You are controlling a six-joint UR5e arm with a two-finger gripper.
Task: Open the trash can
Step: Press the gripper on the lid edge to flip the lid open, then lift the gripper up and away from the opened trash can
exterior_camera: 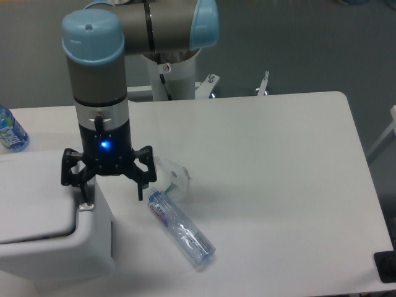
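Observation:
The trash can (62, 253) is a large white boxy bin at the table's front left. Its flat white lid (37, 198) looks blurred and slightly lifted off the rim. The light grey push tab (86, 207) sits on the rim at the lid's right edge. My gripper (111, 195) points down at a tilt with its jaws spread wide. Its left finger (83, 197) rests on the push tab. Its right finger (141, 190) hangs beside the bin's right wall, holding nothing.
A clear plastic bottle (181, 229) lies on the table just right of the bin. Crumpled clear plastic (172, 176) lies behind it. A blue-labelled bottle (11, 130) stands at the far left behind the bin. The table's right edge (365, 185) is far off.

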